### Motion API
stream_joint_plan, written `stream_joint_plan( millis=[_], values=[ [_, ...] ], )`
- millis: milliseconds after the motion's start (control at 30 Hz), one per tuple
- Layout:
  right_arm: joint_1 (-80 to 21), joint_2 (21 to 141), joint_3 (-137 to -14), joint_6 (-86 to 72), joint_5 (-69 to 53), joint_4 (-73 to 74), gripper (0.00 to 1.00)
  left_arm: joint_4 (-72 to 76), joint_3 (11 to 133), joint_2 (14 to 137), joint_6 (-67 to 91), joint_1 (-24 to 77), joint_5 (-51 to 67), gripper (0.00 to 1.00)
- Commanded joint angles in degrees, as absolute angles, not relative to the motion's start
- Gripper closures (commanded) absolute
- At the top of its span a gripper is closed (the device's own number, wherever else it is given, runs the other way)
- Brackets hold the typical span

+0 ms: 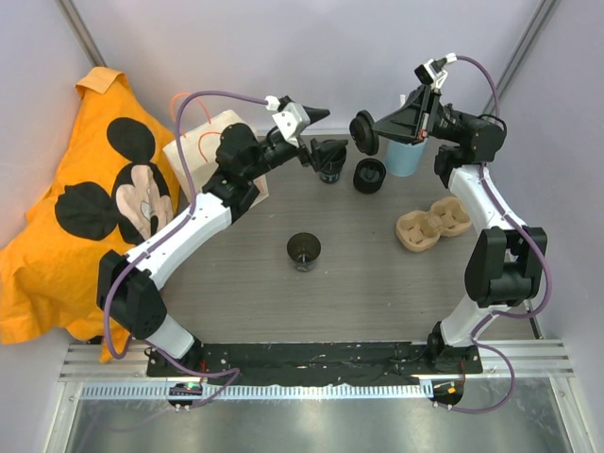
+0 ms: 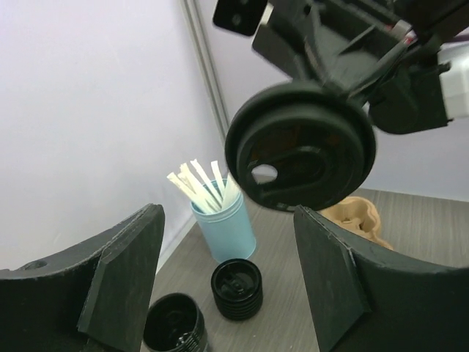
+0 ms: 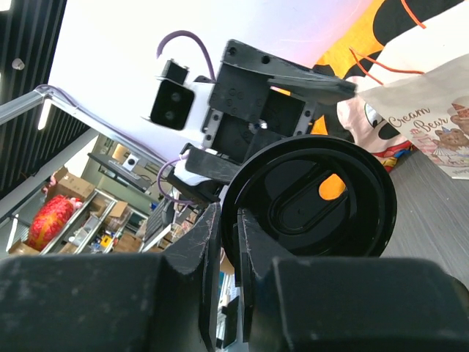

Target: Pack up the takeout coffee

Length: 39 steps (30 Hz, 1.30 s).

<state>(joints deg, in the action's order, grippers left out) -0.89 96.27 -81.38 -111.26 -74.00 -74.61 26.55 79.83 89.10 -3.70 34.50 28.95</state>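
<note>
- Grey table (image 1: 377, 283), pale walls (image 1: 311, 47); an orange Mickey Mouse cloth (image 1: 57, 245) lay at the left.
- Two black takeout cups: centre cup (image 1: 304, 250), left far cup (image 1: 329, 166). One held lid (image 3: 315, 198), lid stack, straw cup (image 2: 223, 229), pulp tray (image 1: 432, 224), paper bag (image 1: 209, 142).
- The centre cup stood upright mid-table, mouth up, axis vertical.
- Left gripper (image 2: 227, 210) released, empty; right gripper (image 3: 231, 227) clenched the lid's rim.

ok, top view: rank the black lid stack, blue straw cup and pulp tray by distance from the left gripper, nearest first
From the left gripper:
1. black lid stack, just to its right.
2. blue straw cup, farther right, at the back under the right arm.
3. pulp tray, farthest, right side and closer to the arm bases.
</note>
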Motion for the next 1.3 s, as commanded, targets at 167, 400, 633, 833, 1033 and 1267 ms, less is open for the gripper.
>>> stream_joint_plan(
  millis=[167,400,633,833,1033,1267],
  values=[
    [-0.8,95.1,-79.6,-110.3,-74.4,-92.3,0.83,25.8,86.6,90.2,3.1,37.1,26.8,0.27],
    [-0.7,94.3,-79.6,-109.3,-73.9,-92.4,0.83,21.5,86.7,91.2,8.0,37.1,23.1,0.38],
    [-0.7,93.9,-79.9,-109.1,-73.7,-92.8,0.84,21.1,86.0,91.3,12.7,37.2,20.4,0.39],
    [-0.8,91.9,-78.9,-108.9,-73.5,-94.5,0.84,21.3,87.7,92.2,15.3,37.2,19.6,0.44],
    [1.1,90.9,-78.7,-108.6,-72.5,-94.7,0.84,20.7,87.9,92.1,16.4,38.1,20.9,0.49],
    [1.1,90.9,-78.6,-108.9,-72.3,-95.1,0.84,21.2,89.0,92.5,17.0,38.8,20.1,0.48]
  ],
)
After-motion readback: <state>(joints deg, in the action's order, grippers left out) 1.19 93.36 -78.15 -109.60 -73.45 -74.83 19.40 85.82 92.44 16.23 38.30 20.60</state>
